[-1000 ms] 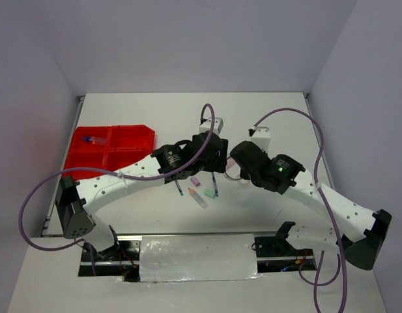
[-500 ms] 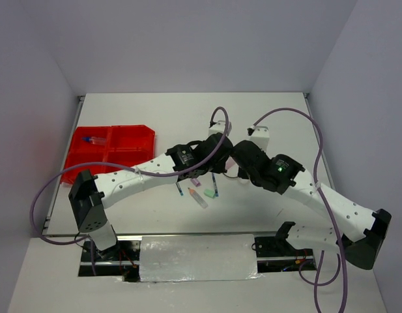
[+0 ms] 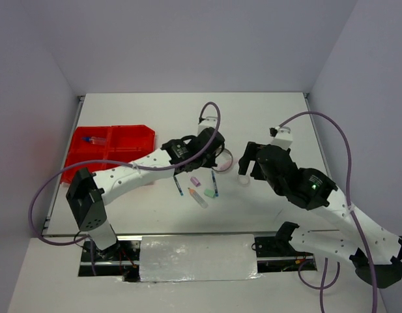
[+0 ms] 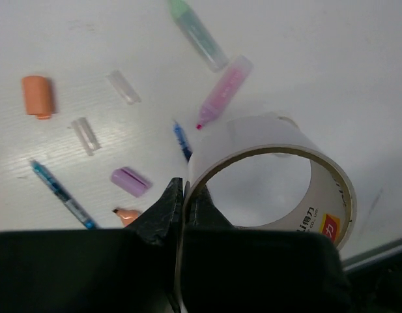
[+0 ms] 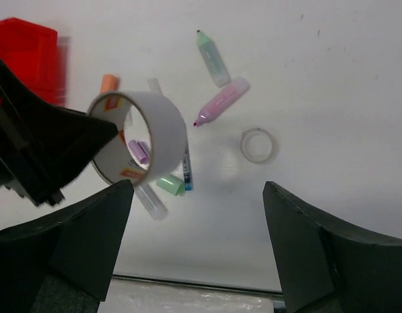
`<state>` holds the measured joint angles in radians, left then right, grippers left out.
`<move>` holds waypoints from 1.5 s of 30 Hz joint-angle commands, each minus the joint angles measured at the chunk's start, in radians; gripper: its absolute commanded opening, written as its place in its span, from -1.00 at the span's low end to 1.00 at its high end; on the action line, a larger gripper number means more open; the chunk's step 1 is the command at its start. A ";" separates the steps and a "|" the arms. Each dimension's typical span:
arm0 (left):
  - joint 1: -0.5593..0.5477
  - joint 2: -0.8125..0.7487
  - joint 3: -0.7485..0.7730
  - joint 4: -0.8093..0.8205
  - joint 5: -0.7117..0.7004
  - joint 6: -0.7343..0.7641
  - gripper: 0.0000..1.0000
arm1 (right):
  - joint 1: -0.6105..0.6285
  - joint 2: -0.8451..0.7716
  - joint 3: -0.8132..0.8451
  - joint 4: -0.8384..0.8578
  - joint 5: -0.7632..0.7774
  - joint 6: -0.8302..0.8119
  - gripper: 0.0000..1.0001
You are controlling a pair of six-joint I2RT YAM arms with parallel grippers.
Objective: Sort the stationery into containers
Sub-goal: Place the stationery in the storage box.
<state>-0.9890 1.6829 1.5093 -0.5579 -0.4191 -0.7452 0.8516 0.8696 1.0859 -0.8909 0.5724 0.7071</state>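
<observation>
As the right arm swings clear, its pincer (image 5: 197,189) wide open and empty, the left pincer (image 4: 184,195) is now clamped on the tape roll (image 4: 253,137), lifted above the mid-counter (image 3: 272,117) clutter, ready for the red tray (image 3: 132,140) at left.

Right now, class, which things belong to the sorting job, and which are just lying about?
Job: tape roll in left gripper, small tape ring, pink marker, green marker, blue pen, orange cap, purple cap, red tray.
Lying about: purple cable, silvery sheet at the near edge.

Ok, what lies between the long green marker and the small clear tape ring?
The pink marker lies between green marker and tape ring; right wrist view shows it.
</observation>
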 commanded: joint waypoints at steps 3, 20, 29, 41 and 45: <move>0.166 -0.095 -0.031 -0.017 -0.021 -0.007 -1.00 | -0.022 -0.069 0.042 -0.077 0.098 -0.003 0.80; 0.911 0.147 0.134 -0.111 0.095 0.116 -1.00 | -0.034 -0.115 -0.040 -0.053 0.098 -0.061 0.83; 0.971 0.092 -0.037 -0.030 0.126 0.096 -1.00 | -0.039 -0.101 -0.049 -0.045 0.090 -0.067 0.84; 1.015 0.061 -0.115 -0.031 0.094 0.069 -0.82 | -0.042 -0.084 -0.044 -0.033 0.075 -0.083 0.84; 1.023 0.052 -0.126 -0.019 0.085 0.067 -0.57 | -0.042 -0.083 -0.046 -0.022 0.064 -0.086 0.84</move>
<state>0.0273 1.7683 1.3846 -0.5987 -0.3176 -0.6624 0.8169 0.7872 1.0393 -0.9497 0.6346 0.6327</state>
